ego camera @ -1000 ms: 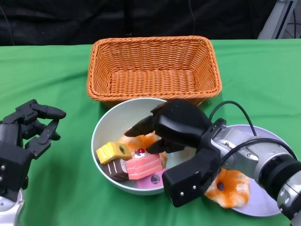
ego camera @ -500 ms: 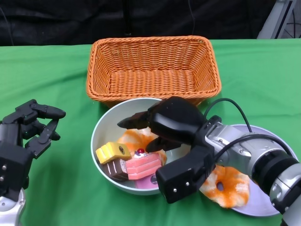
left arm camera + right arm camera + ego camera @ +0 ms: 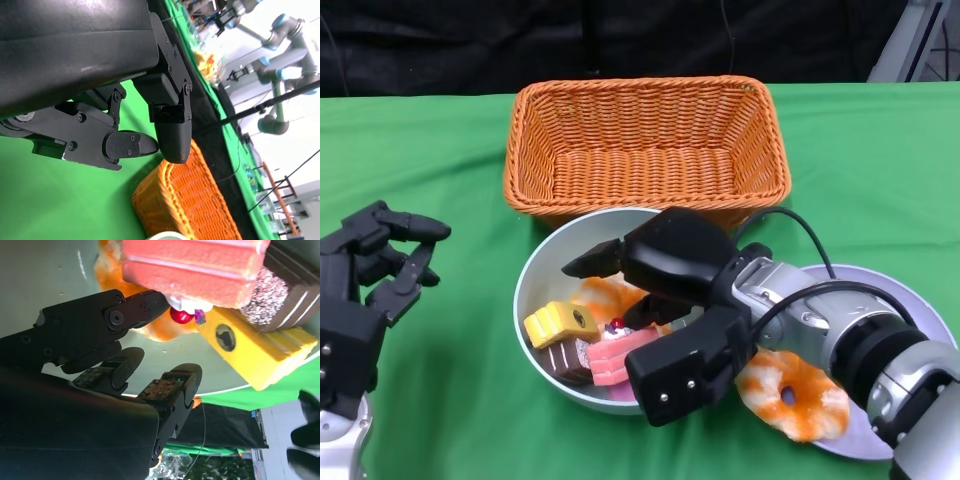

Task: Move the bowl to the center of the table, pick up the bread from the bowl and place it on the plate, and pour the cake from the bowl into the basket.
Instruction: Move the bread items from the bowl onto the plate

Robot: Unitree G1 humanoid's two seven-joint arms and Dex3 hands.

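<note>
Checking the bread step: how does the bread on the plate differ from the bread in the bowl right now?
The bread on the plate lies in full view, ring hole visible; the bread in the bowl is half hidden beneath the right hand. The plate one lies alone on the plate; the bowl one lies among cake pieces in the bowl. Both are orange with white glaze.

The right robot hand [image 3: 665, 300] has a matte black shell and blocky black fingers [image 3: 170, 390] with small screws and rough grey pads; black cables [image 3: 800, 225] loop to its ribbed silver forearm [image 3: 840, 335]. The left robot hand [image 3: 365, 275] is black too.
</note>
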